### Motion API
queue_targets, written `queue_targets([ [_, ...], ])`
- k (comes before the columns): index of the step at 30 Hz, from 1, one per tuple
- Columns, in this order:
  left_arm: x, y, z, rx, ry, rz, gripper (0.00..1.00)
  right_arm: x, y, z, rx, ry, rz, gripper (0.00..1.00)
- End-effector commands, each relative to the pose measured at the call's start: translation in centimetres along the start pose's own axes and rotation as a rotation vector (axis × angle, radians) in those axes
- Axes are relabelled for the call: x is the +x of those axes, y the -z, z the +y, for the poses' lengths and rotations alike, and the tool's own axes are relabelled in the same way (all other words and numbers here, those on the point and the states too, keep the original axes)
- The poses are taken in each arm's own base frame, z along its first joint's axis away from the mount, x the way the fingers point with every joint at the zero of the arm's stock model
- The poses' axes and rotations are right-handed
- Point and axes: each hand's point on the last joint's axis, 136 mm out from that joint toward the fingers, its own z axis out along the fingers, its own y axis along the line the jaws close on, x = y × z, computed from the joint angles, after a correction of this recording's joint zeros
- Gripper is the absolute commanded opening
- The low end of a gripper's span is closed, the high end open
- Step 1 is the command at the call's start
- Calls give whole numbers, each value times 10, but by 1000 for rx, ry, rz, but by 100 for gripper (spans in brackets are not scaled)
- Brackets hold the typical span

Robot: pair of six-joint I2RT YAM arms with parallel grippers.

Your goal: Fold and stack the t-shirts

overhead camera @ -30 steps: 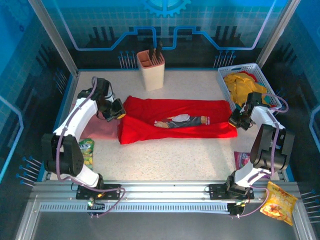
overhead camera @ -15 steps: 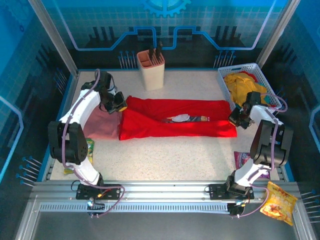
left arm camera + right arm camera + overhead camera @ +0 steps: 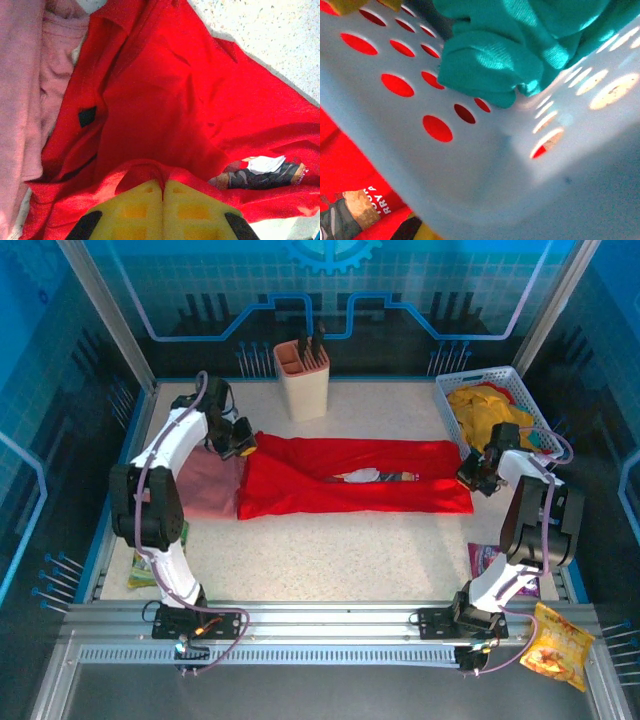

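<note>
Swung farther back, left gripper (image 3: 240,443) clamps red tee (image 3: 350,455) by its left edge, mid-table; right gripper (image 3: 474,480), closed at the right edge, hold unclear. Keep cloth taut, ends level.

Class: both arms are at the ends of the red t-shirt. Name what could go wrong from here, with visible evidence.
1. The left gripper pinches just a small ridge of the red t-shirt; it may slip out mid-fold.
2. The right gripper sits close against the basket wall, so a pull might snag or shove it.
3. The pink t-shirt touches the red one's left edge and could get dragged.
</note>
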Motion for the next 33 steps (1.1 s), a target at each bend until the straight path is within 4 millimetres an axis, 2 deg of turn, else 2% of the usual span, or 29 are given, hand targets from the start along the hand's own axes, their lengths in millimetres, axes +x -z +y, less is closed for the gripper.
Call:
queue_targets([
  [1, -21, -12, 3, -22, 4, -24, 13, -5, -4, 11, -22, -1, -7, 18],
  [2, -26, -18, 4, -30, 6, -27, 25, -4, -4, 13, -30, 5, -7, 29],
  [3, -32, -24, 6, -43, 7, -29, 35, -3, -2, 15, -39, 15, -12, 34],
  [6, -37, -32, 7, -59, 15, 0, 45, 2, 4, 29, -101, 48, -18, 43],
  [9, -33, -20, 3, -41, 13, -24, 52, 11, 11, 37, -125, 83, -12, 58],
  [13, -5, 2, -5, 0, 0, -43, 53, 24, 21, 39, -127, 107, -28, 73],
  [17, 38, 2, -14, 86, 13, -8, 53, 39, 31, 41, -155, 102, -42, 83],
  [20, 64, -11, -13, 140, 52, 23, 52, 47, 43, 45, -162, 125, -58, 85],
  [21, 72, -17, -11, 143, 61, 33, 52, 57, 44, 41, -151, 133, -49, 89],
  [25, 95, -43, -4, 151, 92, 70, 51, 70, 52, 39, -144, 159, -59, 92],
  [29, 105, -67, -4, 173, 124, 91, 48, 77, 53, 35, -139, 162, -61, 92],
  [33, 112, -81, -7, 190, 143, 115, 45, 84, 52, 29, -127, 162, -53, 92],
])
